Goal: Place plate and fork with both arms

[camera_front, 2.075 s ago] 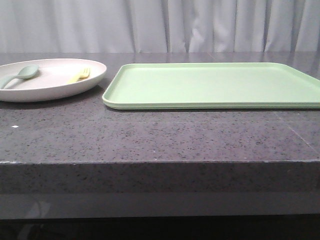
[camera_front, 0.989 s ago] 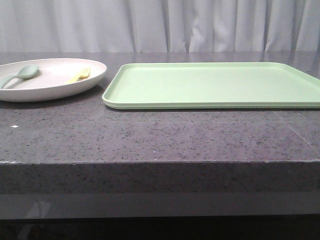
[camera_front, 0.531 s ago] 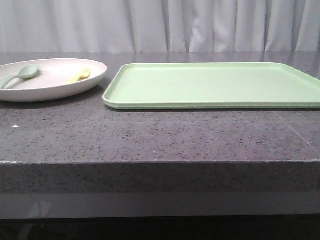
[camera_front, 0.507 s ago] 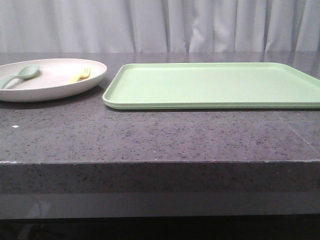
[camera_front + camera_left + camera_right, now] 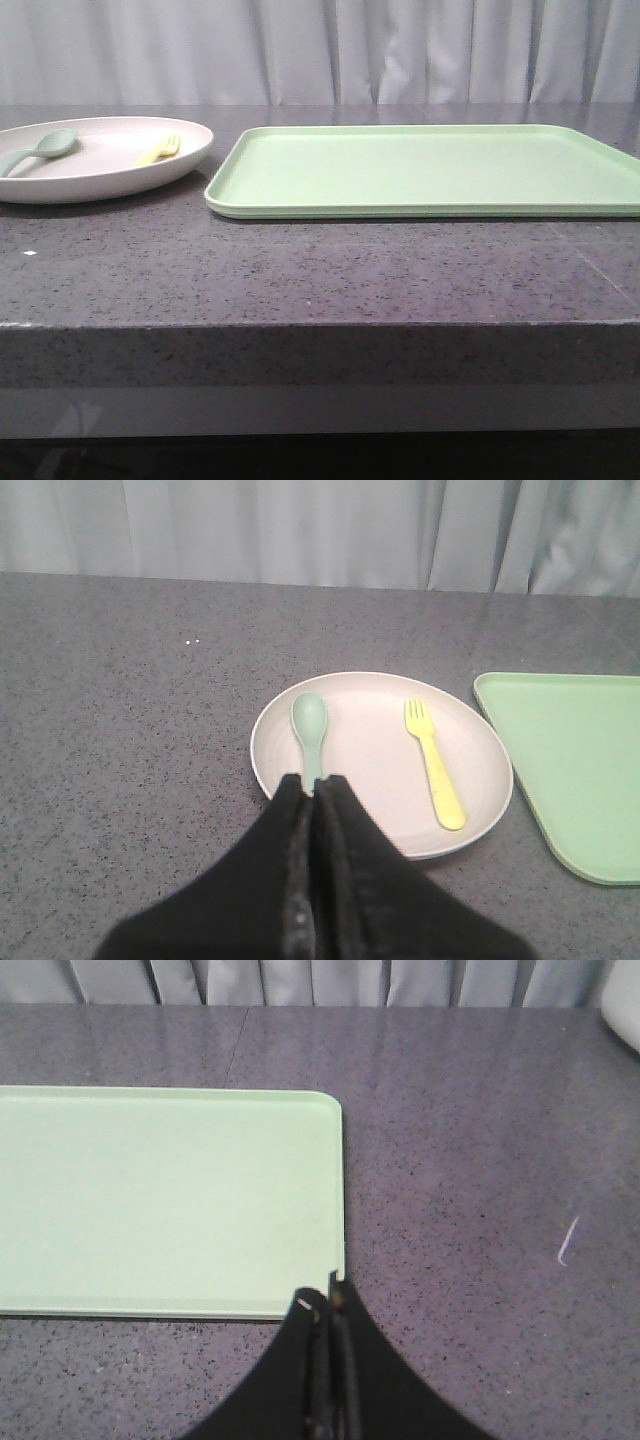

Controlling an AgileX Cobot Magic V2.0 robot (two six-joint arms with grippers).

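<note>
The pale pinkish-cream plate (image 5: 100, 170) stands on the dark counter at the far left; it also shows in the left wrist view (image 5: 380, 770). The small yellow fork (image 5: 160, 150) lies inside it on its right side, and shows in the left wrist view (image 5: 434, 763) too. A grey-green spoon (image 5: 310, 725) lies in the plate beside the fork. My left gripper (image 5: 316, 783) is shut and empty, above the plate's near rim by the spoon handle. My right gripper (image 5: 330, 1300) is shut and empty, over the near right corner of the tray. Neither gripper shows in the front view.
A flat light green tray (image 5: 430, 170) lies just right of the plate, nearly touching it; it also shows in the right wrist view (image 5: 170, 1200). A grey curtain hangs behind the dark speckled counter (image 5: 300, 270). The counter's front edge is near the camera.
</note>
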